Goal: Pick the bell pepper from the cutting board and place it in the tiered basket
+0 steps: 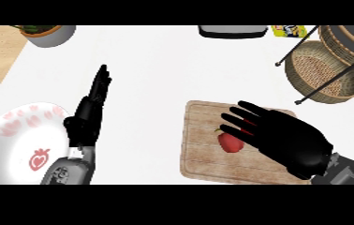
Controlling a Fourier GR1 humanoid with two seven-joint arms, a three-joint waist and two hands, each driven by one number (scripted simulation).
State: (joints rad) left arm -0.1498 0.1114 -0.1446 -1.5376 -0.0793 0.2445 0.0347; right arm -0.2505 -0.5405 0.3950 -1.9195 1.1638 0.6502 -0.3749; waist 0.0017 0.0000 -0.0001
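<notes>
A red bell pepper lies on the wooden cutting board at the lower middle of the head view. My right hand hovers over the board just right of the pepper, fingers straight and spread, their tips partly covering its right side. The hand is open and does not hold the pepper. The wicker tiered basket with its black frame stands at the upper right. My left hand rests open at the left, fingers pointing up.
A white plate with red strawberry prints lies at the lower left. A potted plant sits at the upper left corner. A dark appliance and a yellow packet stand along the far edge.
</notes>
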